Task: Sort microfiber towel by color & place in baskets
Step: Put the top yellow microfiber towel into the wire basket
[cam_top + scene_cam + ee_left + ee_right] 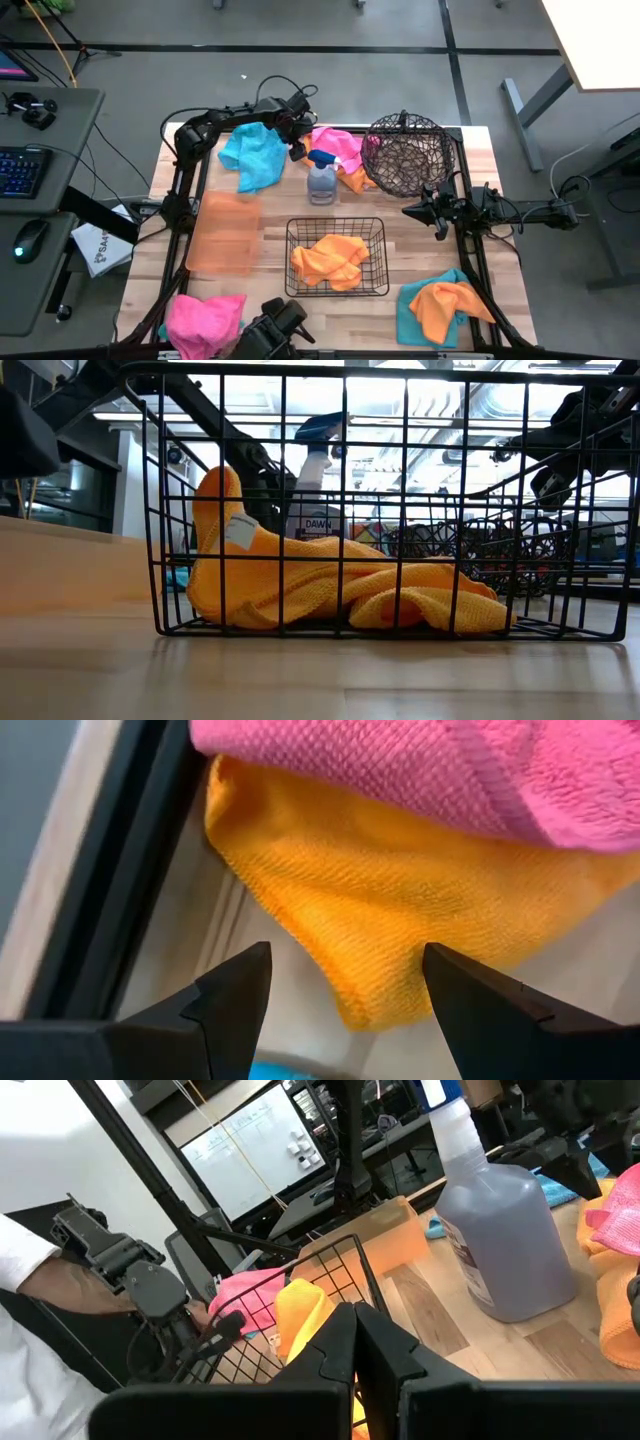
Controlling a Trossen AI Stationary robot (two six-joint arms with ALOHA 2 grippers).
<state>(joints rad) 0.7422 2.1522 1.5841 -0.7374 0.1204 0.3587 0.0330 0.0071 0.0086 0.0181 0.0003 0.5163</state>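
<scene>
Left tool [345, 995] spread open, poised over pink towel [338, 145] and orange towel [420, 920] beside round basket [408, 152]; right tool [357, 1342] pinched closed, empty, near rectangular basket [337, 225] on surface [275, 205]

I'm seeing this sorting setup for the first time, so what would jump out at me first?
Bright cloths are scattered everywhere: an orange towel already lies in the black rectangular basket at the table's middle, and a pink towel sits at a near corner. At the far edge the open left gripper hovers over a pink-and-orange pile, beside the grey spray bottle.
</scene>
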